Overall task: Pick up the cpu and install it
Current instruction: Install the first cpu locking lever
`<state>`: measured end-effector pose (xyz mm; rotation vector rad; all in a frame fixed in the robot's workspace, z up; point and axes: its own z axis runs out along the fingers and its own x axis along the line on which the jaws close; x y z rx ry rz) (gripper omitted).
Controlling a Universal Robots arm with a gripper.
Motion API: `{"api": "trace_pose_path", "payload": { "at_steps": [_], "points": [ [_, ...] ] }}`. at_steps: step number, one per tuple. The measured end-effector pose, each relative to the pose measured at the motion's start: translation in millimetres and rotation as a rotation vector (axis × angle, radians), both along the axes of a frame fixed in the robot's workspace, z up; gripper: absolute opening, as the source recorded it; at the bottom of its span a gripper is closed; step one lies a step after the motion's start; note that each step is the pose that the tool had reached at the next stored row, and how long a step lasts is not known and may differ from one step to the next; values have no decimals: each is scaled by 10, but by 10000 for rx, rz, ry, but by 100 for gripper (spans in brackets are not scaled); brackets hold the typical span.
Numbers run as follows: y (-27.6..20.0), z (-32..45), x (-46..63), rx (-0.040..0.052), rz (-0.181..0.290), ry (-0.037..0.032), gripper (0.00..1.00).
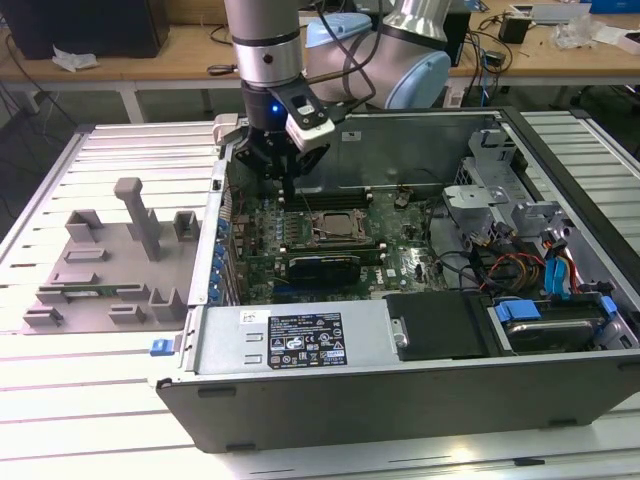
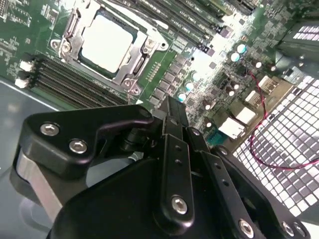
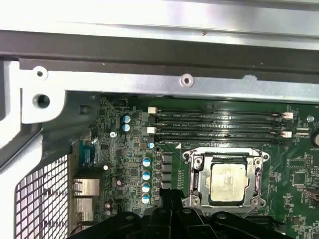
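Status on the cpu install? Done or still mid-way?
Done: the cpu lies flat inside the socket frame on the motherboard. In hand: nothing; the hand is shut and empty, hovering above the board at the exterior view's left of the socket. Left: nothing plainly shows; I cannot tell whether the frame is latched.

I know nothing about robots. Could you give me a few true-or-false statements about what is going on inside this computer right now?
1. The cpu sits in the socket on the motherboard. True.
2. The pincer grips the cpu. False: it is shut, above the motherboard, apart from the cpu.
3. The computer case lies open. True.
4. The grey holder tray lies to the exterior view's right of the computer case. False: it lies to the left.
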<state>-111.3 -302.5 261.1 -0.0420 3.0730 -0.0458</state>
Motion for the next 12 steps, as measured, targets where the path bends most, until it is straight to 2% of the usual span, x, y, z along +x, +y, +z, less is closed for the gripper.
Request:
{"api": "trace_pose_path", "payload": {
  "at_steps": [1, 2, 6, 8, 10, 12],
  "points": [
    [-4, -1, 0, 154, -1, -2, 11],
    [-11, -1, 0, 450, -2, -2, 11],
    [-23, -3, 0, 1349, 9, -3, 11],
    [-24, -4, 0, 1531, 15, -1, 11],
    [-25, -6, 0, 1804, 28, -1, 11],
    [-25, -6, 0, 1819, 27, -1, 11]
  ]
}}
